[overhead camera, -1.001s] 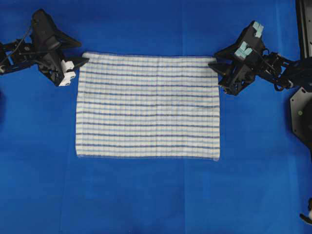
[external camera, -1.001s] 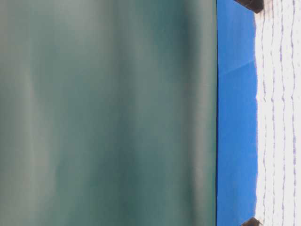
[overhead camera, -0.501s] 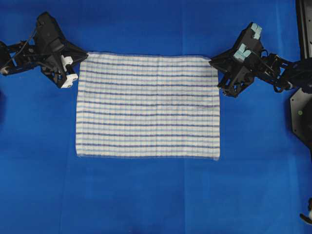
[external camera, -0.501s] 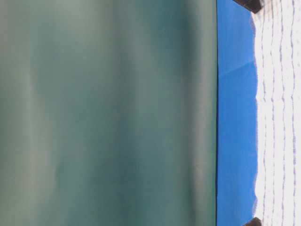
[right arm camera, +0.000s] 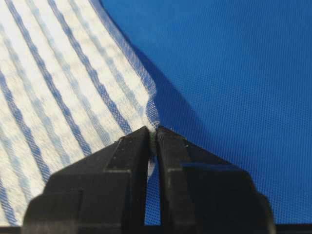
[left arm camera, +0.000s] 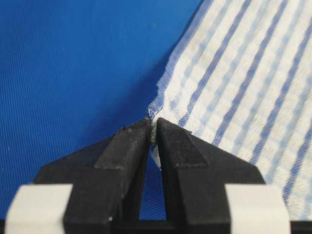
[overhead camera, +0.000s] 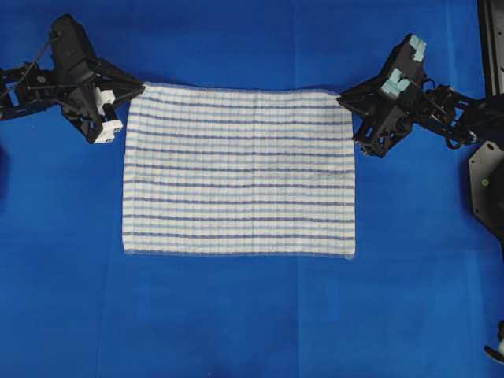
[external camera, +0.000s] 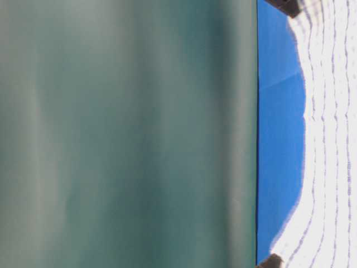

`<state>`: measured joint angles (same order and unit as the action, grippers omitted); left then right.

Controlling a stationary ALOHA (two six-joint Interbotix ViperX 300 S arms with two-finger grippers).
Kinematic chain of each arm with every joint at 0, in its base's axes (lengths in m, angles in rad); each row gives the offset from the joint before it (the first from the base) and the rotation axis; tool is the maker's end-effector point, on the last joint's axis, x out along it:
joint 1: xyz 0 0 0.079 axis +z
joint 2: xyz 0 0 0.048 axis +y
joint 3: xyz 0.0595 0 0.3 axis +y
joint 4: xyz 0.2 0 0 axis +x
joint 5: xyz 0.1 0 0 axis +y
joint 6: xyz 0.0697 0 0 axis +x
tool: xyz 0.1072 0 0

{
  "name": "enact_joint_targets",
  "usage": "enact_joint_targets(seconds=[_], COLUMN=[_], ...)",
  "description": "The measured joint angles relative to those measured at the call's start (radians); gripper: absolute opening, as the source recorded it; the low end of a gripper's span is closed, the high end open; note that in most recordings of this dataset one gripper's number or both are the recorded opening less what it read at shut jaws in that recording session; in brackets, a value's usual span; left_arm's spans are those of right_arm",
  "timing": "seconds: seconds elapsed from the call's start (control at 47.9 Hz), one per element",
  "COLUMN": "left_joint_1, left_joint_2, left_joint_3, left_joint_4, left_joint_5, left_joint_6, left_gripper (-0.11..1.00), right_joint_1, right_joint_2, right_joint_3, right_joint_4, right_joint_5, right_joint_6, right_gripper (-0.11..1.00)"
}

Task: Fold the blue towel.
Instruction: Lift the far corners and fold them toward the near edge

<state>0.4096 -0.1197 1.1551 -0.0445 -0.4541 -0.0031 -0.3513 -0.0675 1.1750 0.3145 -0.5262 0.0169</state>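
While the blue towel [overhead camera: 239,172] lay spread on the counter [overhead camera: 236,315], the left end effector [left arm camera: 152,130] and right end effector [right arm camera: 152,135] pinched its far corners, apparently lifted slightly.

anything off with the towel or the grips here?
Nothing stands out. The blue towel lies flat and square on the table covering; the left tool and right tool each pinch a far corner cleanly.
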Motion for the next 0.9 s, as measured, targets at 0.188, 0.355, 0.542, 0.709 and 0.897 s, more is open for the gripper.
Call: enact_joint_targets(seconds=[0.188,0.355,0.542,0.709,0.897], left_joint_1=[-0.009,-0.02,-0.077,-0.167,-0.279], left_joint_2=[-0.035,-0.043,-0.083,-0.167,-0.279], left_joint_3=[0.006,0.008,0.014,0.035,0.094], left_joint_4=[0.0,0.0,0.0,0.0,0.0], left_joint_5=[0.021,0.023,0.044,0.078,0.086], left_joint_6=[-0.002,-0.003,-0.011,-0.048,-0.143], left_gripper=[0.06,0.06,0.06,0.06,0.06], right_joint_1=[0.002,0.002,0.034,0.12,0.222], right_joint_2=[-0.06,-0.08,-0.107,-0.19,-0.301], right_joint_3=[0.002,0.002,0.005,0.012,0.043], right_joint_4=[0.0,-0.002,0.0,0.054,0.141], right_joint_5=[0.021,0.043,0.083,0.138,0.184], right_joint_6=[-0.002,0.0,0.0,0.009,0.014], right_gripper=[0.07,0.07,0.07,0.07,0.07])
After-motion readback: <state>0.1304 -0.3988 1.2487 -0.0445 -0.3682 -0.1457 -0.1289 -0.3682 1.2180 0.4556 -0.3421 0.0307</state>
